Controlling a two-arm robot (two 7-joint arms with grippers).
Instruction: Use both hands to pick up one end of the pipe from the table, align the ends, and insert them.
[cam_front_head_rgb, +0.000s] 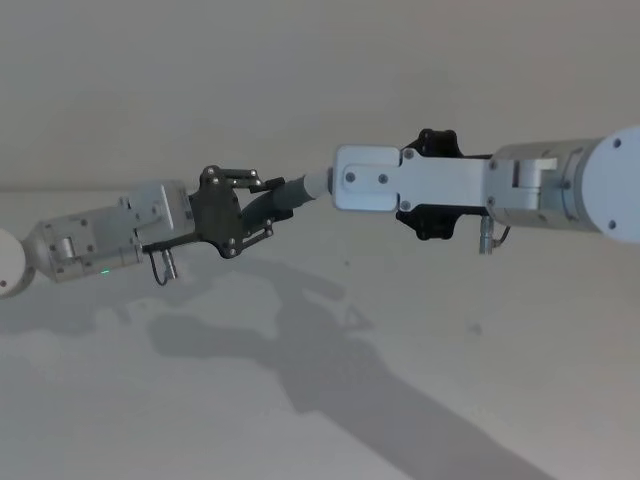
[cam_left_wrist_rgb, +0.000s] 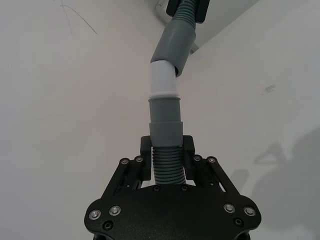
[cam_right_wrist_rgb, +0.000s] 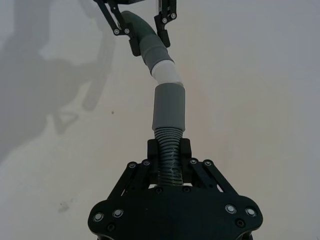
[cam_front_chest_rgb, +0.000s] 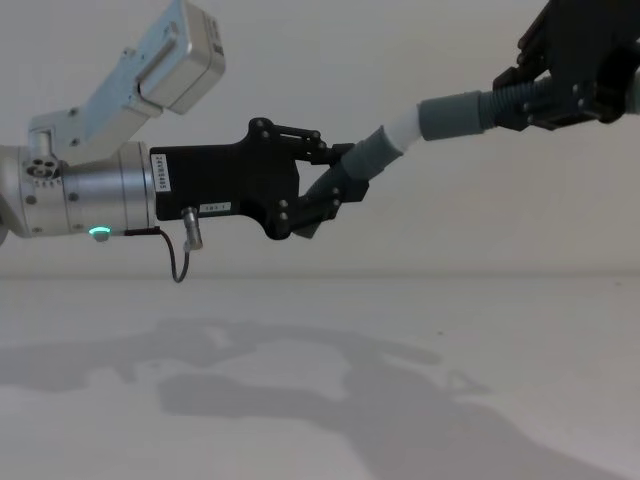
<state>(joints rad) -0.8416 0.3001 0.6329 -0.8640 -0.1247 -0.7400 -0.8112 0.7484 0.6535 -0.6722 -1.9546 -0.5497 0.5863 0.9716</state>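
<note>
Looking down from the head view, the left gripper (cam_front_head_rgb: 262, 205) and the right gripper (cam_front_head_rgb: 345, 180) are seen meeting above the table (cam_front_head_rgb: 450, 400), the white tip (cam_front_head_rgb: 316, 184) between them. In the chest view, both pipe pieces are held in the air, well clear of the surface. The left wrist view shows the plug piece (cam_left_wrist_rgb: 165, 130) clamped by its ribbed section. The right wrist view shows the socket piece (cam_right_wrist_rgb: 169, 112) gripped likewise, the tip partly entered at an angle.

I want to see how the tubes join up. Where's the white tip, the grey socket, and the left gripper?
white tip (cam_left_wrist_rgb: 163, 79), left wrist view, its middle.
grey socket (cam_right_wrist_rgb: 168, 107), right wrist view, its smooth wall.
left gripper (cam_front_chest_rgb: 340, 178), chest view, between its fingertips.
</note>
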